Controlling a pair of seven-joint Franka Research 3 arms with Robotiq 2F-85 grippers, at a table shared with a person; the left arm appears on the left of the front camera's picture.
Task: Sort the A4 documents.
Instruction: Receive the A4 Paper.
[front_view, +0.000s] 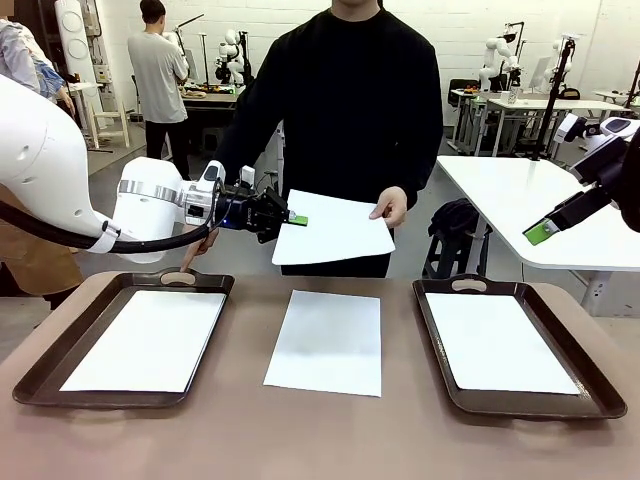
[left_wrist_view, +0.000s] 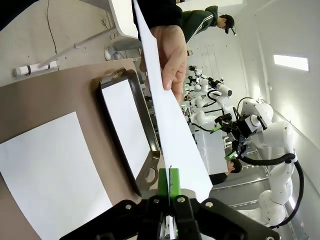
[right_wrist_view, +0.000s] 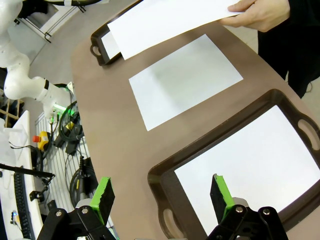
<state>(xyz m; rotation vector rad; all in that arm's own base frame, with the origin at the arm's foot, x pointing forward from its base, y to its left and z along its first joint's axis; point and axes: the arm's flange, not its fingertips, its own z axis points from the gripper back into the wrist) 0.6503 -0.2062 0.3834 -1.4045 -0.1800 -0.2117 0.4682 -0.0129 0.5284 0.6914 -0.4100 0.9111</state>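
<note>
From where I stand, the left tray (front_view: 40, 385) sits at nine o'clock on the table (front_view: 320, 440). It is dark brown with handles, and the left sheet (front_view: 150, 340) lies flat on its floor. Up toward eleven o'clock the left gripper (front_view: 297, 219) reaches in over the table's far edge, its green pads pinched together on the left edge of the held sheet (front_view: 335, 230). That white A4 page hangs in the air at twelve o'clock, clear of the tabletop. On its opposite edge the person's hand (front_view: 390, 207) grasps it, thumb on top and fingers beneath, so gripper and hand each have one side. At the centre of the table the middle sheet (front_view: 325, 342) lies flat on bare wood between the two trays, touching neither. At three o'clock is the right tray (front_view: 430, 330), with the right sheet (front_view: 500, 342) resting inside it. The right gripper (right_wrist_view: 162, 192) hangs above that tray, out toward two o'clock, with its jaws spread wide and nothing between them.
</note>
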